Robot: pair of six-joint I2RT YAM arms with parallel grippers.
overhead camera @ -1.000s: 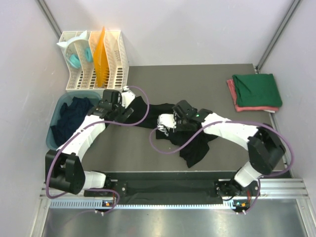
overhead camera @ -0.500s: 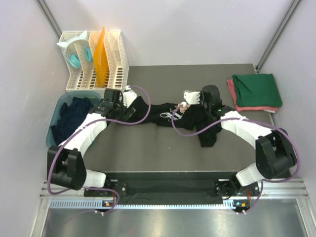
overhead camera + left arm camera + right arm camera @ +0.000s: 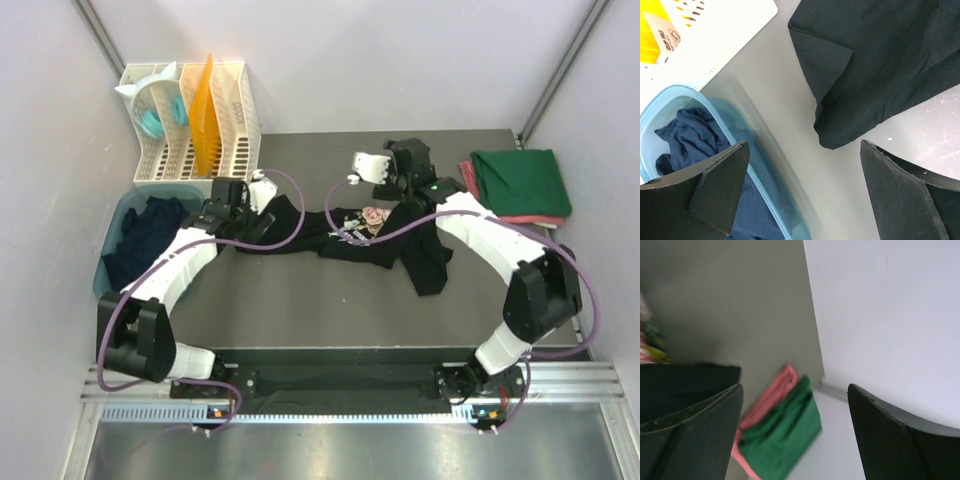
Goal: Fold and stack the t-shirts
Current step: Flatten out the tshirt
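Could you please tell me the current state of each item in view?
Black shirt: unfolded, lying rumpled on table, print up.
Green shirt: folded, stacked on pink shirt.
Pink shirt: folded, bottom of stack.
Navy shirt: crumpled in tub.
Left fingers: open, empty.
Right fingers: open, empty.

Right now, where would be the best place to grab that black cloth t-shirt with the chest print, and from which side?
Probably its left end: the black cloth t-shirt narrows there to a loose corner lying flat on the grey tabletop. The left pincer, open and right beside that corner, could come straight down from above and pinch it.
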